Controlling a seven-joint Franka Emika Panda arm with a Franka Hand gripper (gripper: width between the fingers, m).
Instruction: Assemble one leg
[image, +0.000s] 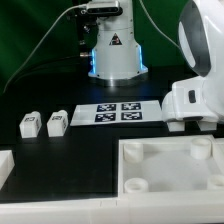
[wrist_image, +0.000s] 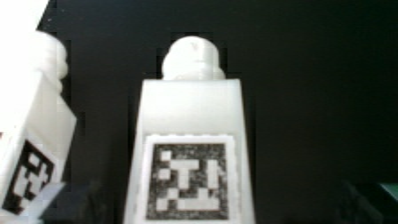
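Note:
In the wrist view a white leg with a rounded peg at its far end and a black-and-white tag lies straight between my fingers. A second leg lies beside it. My gripper is open, and only the fingertips show at the frame's corners, either side of the centred leg and apart from it. In the exterior view the gripper hangs low at the right, behind the white panel, and hides all but the near ends of these two legs. Two more legs lie at the exterior view's left.
The marker board lies in the middle of the black table, in front of the robot base. A white part sits at the left edge. The large panel with round corner sockets fills the front right.

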